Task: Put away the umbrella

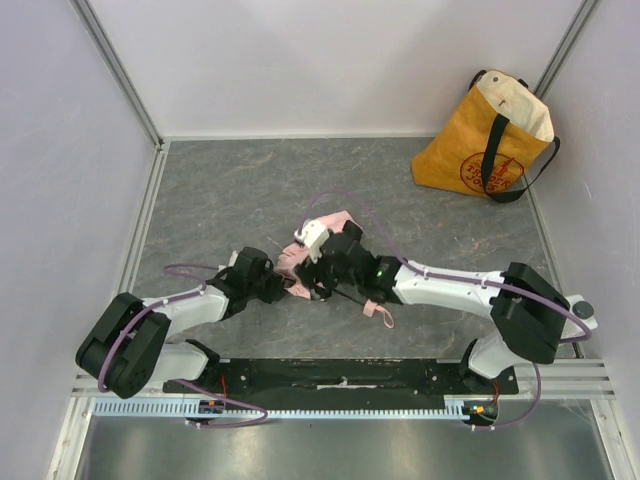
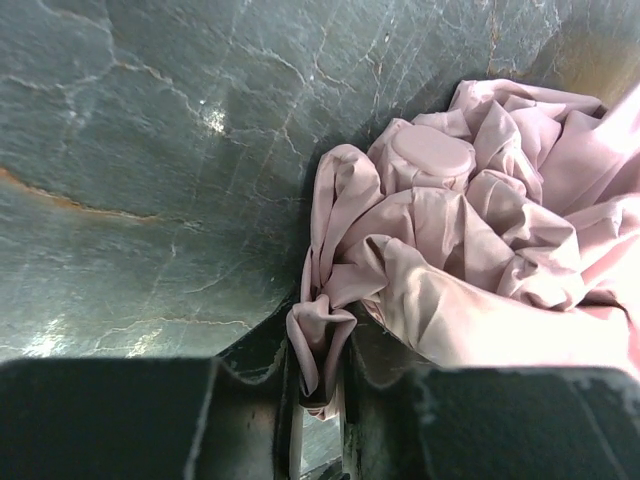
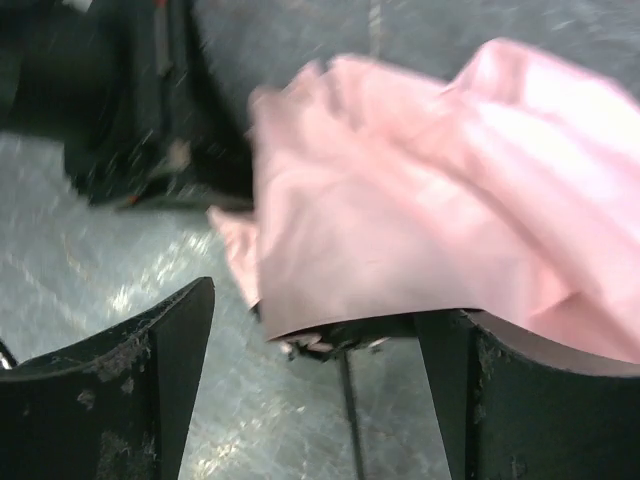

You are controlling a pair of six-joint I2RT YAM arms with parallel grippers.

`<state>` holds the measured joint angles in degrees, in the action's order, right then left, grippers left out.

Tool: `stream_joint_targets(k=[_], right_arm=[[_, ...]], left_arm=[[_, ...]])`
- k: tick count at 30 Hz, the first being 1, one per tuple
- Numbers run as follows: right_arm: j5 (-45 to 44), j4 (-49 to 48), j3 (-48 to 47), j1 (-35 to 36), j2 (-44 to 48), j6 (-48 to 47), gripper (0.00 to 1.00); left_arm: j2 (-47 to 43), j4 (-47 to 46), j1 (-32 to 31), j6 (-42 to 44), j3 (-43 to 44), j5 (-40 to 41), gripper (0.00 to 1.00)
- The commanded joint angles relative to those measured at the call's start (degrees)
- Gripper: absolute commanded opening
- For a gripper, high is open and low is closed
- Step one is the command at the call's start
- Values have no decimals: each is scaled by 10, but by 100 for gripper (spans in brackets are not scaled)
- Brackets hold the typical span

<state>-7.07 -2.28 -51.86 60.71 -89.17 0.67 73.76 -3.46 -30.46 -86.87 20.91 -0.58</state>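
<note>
The pale pink umbrella [image 1: 300, 262] lies crumpled at the table's middle, between both grippers. In the left wrist view its bunched fabric [image 2: 470, 250] fills the right side, with a round pink cap [image 2: 432, 152] on top. My left gripper [image 2: 320, 375] is shut on a fold of the pink fabric. My right gripper [image 3: 320, 340] is open above the table, its jaws wide apart, with pink fabric [image 3: 420, 200] draped over the right finger [image 3: 520, 400] and a thin black rib [image 3: 350, 420] between the jaws. The strap [image 1: 380, 312] trails near the right arm.
A yellow tote bag [image 1: 485, 135] with dark straps stands at the back right corner, mouth up. Grey walls close in the table on the left, back and right. The black left gripper [image 3: 130, 120] shows in the right wrist view at upper left.
</note>
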Motion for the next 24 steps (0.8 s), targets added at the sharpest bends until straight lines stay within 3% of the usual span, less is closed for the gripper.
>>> stream_joint_targets(k=[1,8,14,18,21,24], right_arm=[[56,74,-82,-61,-2,72,86],[98,119,-181,-79,-72,72,73],[35,137,-208,-80,-145,45,68],[14,107,-143,-80,-157,76,49],[19,31,-50,-80,-145,125,28],[37,-25,-1,-80,-152,153,24]], left_arm=[[1,64,0,39,-4,8,2],[-5,56,0,36,-10,-5,2],[-14,61,0,38,-8,-5,2],[-19,58,0,36,-8,-7,2],[-18,55,0,36,-4,-9,2],[-19,48,0,37,-5,-14,2]])
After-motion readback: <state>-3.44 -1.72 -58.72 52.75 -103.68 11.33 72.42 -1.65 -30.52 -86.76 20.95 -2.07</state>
